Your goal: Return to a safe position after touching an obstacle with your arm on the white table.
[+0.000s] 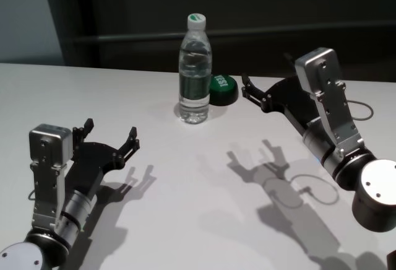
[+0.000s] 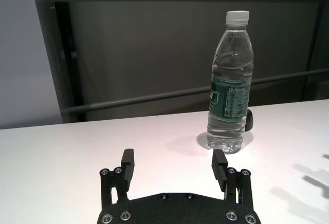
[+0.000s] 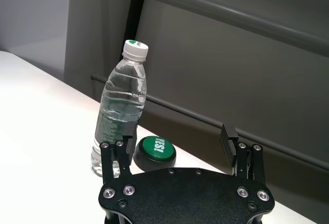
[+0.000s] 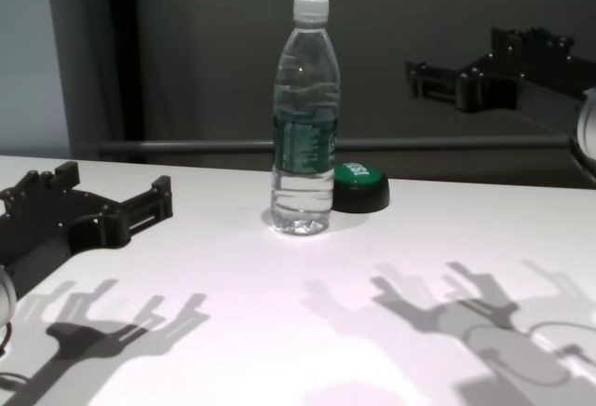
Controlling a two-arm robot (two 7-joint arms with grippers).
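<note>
The water bottle (image 1: 195, 69) is standing straight up on the white tabletop (image 1: 185, 208), close to the far edge and about halfway along it. Its white cap is screwed on and a dark green label is wrapping around its middle. Nothing is touching it. A green button (image 1: 222, 88) on a black base is sitting just beside the bottle, on the side nearer the right edge, and a bit farther back.

The right gripper (image 1: 246, 87) is hanging in the air above the tabletop, near the far edge, just past the green button. Its jaws are standing wide apart and are holding nothing. They are pointing toward the bottle, but there is a gap between them and it. The dark shadow of this arm is falling on the tabletop below.

The left gripper (image 1: 111, 135) is staying low over the tabletop, near the near left corner, well apart from the bottle. Its jaws are also spread wide with nothing between them. In the left wrist view the bottle (image 2: 231, 82) is showing far ahead of the two open fingers (image 2: 127, 161). Its shadow is lying right beside it.
</note>
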